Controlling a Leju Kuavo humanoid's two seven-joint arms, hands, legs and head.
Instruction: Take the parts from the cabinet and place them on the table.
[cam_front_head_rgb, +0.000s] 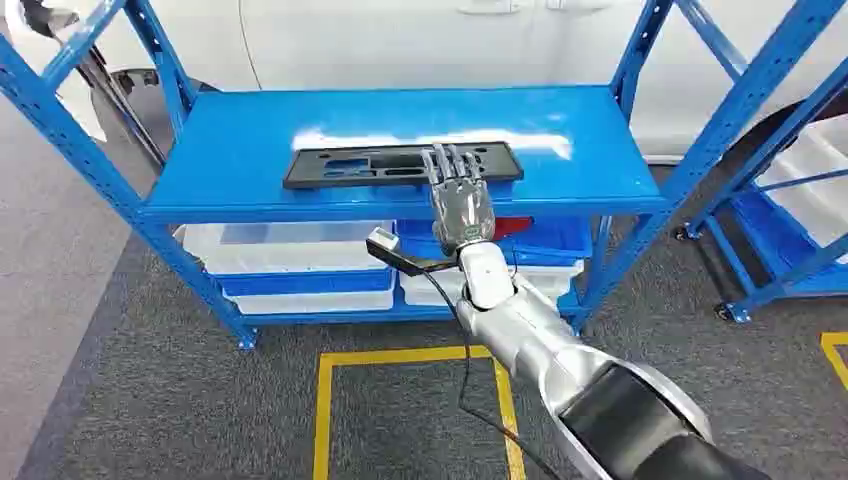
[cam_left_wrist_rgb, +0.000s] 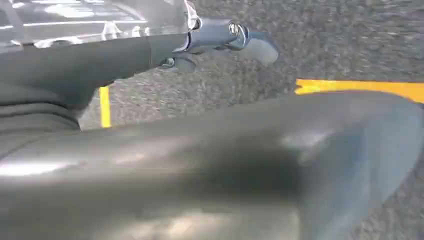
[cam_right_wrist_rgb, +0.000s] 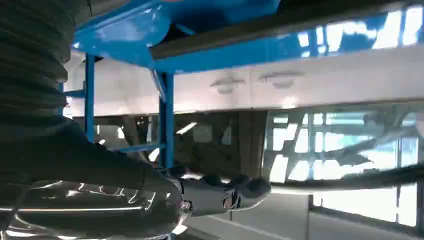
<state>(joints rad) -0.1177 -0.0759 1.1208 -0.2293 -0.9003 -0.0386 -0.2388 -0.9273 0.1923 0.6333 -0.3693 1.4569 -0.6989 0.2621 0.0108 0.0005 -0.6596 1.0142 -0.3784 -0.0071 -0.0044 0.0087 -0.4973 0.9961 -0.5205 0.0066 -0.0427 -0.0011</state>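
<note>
Plastic part (cam_front_head_rgb: 400, 165), black and flat, lay mid-frame on the blue shelf (cam_front_head_rgb: 250, 150). The right hand (cam_front_head_rgb: 460, 195) was held up in front of its right end, fingers straight, grasping nothing. The left hand (cam_left_wrist_rgb: 220, 42) was open.

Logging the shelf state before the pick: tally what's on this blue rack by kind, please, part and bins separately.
Black flat part with cutouts, on the top shelf of the rack, behind the right hand's fingers: 1
White bins on the lower shelves: at least 3, partly hidden
Blue bins: 2
Total: at least 6
</note>
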